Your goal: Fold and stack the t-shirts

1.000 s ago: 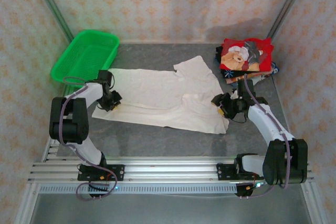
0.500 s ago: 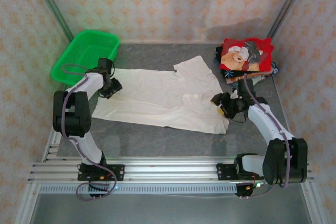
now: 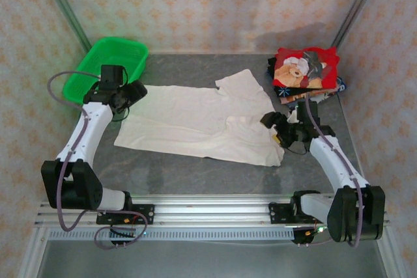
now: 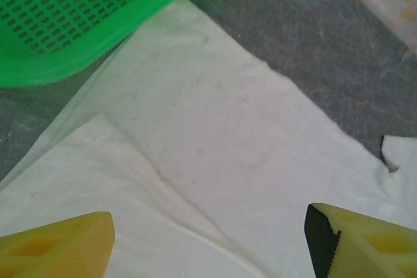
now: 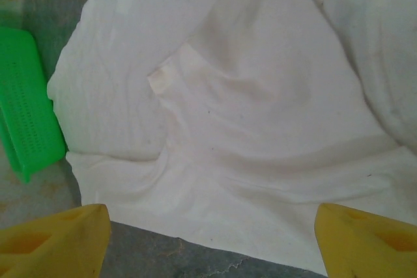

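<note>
Off-white shirt: soft, light, limp, probably bunching easily; best pinched at near corners. Left gripper, right gripper: spread open, empty.

Green mesh basket upright, far-L corner of grey table; patterned wall behind; alu rail at near edge
</note>
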{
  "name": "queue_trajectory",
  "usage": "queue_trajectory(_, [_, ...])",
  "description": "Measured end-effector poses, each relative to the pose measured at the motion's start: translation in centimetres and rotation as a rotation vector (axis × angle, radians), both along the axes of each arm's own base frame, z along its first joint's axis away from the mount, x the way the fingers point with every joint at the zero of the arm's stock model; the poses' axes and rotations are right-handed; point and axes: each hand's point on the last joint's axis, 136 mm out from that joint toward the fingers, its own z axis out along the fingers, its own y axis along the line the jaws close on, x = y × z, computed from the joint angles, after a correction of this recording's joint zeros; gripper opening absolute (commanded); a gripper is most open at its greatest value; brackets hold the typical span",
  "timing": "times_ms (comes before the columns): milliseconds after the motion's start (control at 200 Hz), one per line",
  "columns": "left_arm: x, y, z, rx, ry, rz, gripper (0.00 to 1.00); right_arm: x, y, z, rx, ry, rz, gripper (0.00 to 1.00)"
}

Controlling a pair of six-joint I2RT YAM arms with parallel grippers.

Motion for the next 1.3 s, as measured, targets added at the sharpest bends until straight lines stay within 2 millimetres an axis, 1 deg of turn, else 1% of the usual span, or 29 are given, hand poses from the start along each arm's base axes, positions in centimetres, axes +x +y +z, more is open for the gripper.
queue_trajectory(70, [-0.8, -0.4, -2.2, -0.008, 0.055, -0.023, 0.68, -0.3, 1.0, -1.0, 0.008, 0.029, 0.024, 0.71])
queue_trajectory(165, [-1.6, -0.9, -5.5, -0.036, 0.135, -0.040, 0.48, -0.8, 2.5, -2.4, -0.001, 0.076, 0.062, 0.63])
queue_trajectory(210, [-1.8, -1.1, -6.9, -0.042, 0.168, -0.053, 0.42, -0.9, 2.9, -3.1, -0.015, 0.096, 0.071, 0.57])
queue_trajectory(260, [-1.8, -1.2, -8.5, -0.053, 0.200, -0.050, 0.40, -1.0, 3.1, -4.1, -0.035, 0.123, 0.068, 0.51])
queue_trajectory(325, [-2.1, -1.2, -10.6, -0.063, 0.242, -0.043, 0.38, -1.1, 2.7, -5.5, -0.075, 0.163, 0.044, 0.48])
queue_trajectory(400, [-2.8, -1.2, -12.8, -0.073, 0.293, -0.027, 0.37, -1.4, 1.5, -7.4, -0.143, 0.215, -0.004, 0.44])
queue_trajectory(485, [-3.7, -1.1, -14.6, -0.071, 0.341, -0.007, 0.37, -2.2, 0.1, -9.2, -0.208, 0.270, -0.053, 0.42])
queue_trajectory(530, [-4.3, -1.0, -15.5, -0.073, 0.367, 0.005, 0.37, -2.6, -0.3, -9.7, -0.230, 0.290, -0.069, 0.42])
queue_trajectory(615, [-5.4, -0.9, -17.0, -0.075, 0.414, 0.029, 0.37, -2.5, -0.6, -9.8, -0.247, 0.288, -0.086, 0.42])
queue_trajectory(645, [-5.6, -0.8, -17.3, -0.074, 0.418, 0.040, 0.37, -2.6, -0.7, -9.9, -0.253, 0.290, -0.091, 0.42])
queue_trajectory(715, [-5.5, -0.7, -17.2, -0.076, 0.407, 0.057, 0.37, -2.7, -0.9, -9.9, -0.267, 0.292, -0.100, 0.41])
queue_trajectory(821, [-6.1, -0.5, -17.3, -0.077, 0.395, 0.082, 0.35, -3.3, -1.4, -9.9, -0.306, 0.305, -0.117, 0.41])
queue_trajectory(976, [-8.5, -0.5, -17.4, -0.083, 0.409, 0.113, 0.35, -4.9, -2.3, -10.1, -0.341, 0.336, -0.143, 0.41])
queue_trajectory(1066, [-9.8, -0.6, -17.5, -0.093, 0.420, 0.132, 0.35, -5.4, -2.6, -10.2, -0.353, 0.348, -0.152, 0.41])
queue_trajectory(1186, [-10.9, -1.0, -17.5, -0.108, 0.418, 0.148, 0.36, -6.0, -3.1, -10.2, -0.374, 0.362, -0.170, 0.42])
queue_trajectory(1296, [-11.4, -1.5, -17.4, -0.123, 0.425, 0.153, 0.37, -6.6, -3.8, -10.3, -0.407, 0.382, -0.188, 0.42])
